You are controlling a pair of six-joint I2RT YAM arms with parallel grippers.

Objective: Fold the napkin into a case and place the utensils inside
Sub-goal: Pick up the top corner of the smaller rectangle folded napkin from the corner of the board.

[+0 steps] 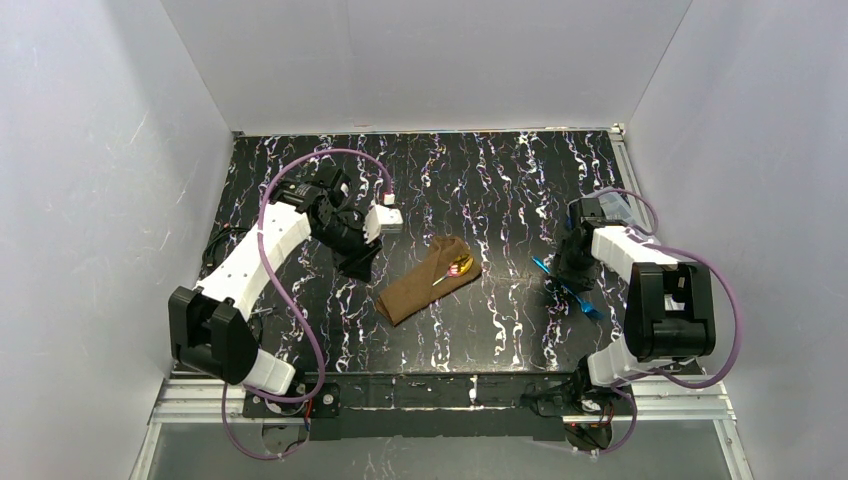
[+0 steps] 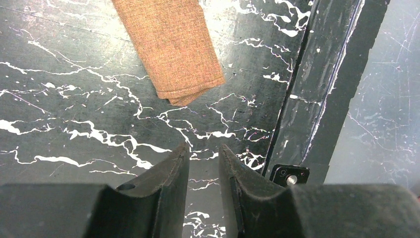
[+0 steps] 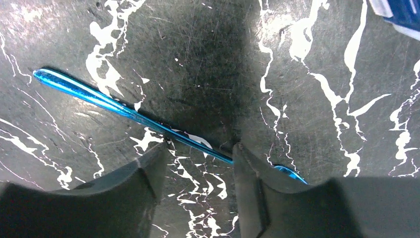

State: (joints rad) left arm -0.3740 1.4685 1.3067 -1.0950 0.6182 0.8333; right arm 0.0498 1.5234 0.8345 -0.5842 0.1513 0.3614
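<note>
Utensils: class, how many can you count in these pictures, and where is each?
2. One blue utensil lies on the table between the open fingers of the right gripper. One shiny pink-gold utensil pokes from the brown case. More may be hidden inside.

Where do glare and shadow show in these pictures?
Top view: even light, one glint on the utensil in the case. Right wrist: a dark shadow on the table, the blue utensil shines. Left wrist: the case's weave is sharp.
</note>
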